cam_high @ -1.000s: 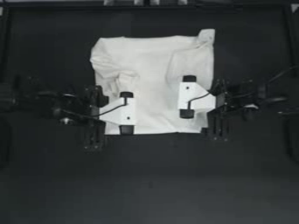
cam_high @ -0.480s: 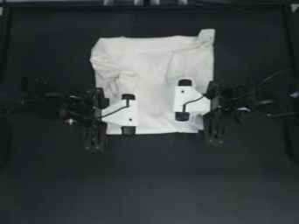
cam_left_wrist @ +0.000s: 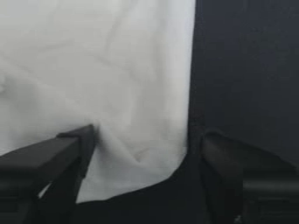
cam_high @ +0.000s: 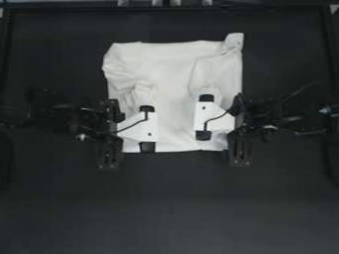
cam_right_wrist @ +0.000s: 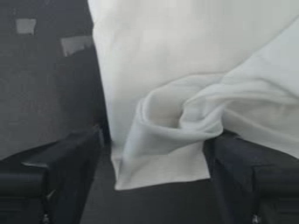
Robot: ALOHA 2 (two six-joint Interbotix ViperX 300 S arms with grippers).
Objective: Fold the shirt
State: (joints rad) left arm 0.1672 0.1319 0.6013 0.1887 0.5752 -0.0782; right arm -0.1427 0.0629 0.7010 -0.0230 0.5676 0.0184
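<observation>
Shirt (cam_high: 175,79), white, partly folded, on dark table (cam_high: 169,208) (matte). Left gripper (cam_left_wrist: 143,175) and right gripper (cam_right_wrist: 154,175) spread, straddling near corners, apparently unclamped.

Both arms are black with thin dark cables. A rigid white block (cam_high: 141,130) sits behind each set of matte black fingers (cam_left_wrist: 70,151).

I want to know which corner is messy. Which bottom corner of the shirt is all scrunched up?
The shirt's corner between the right gripper's open jaws: it bunches into a rolled fold. The corner at the left gripper lies nearly flat.
</observation>
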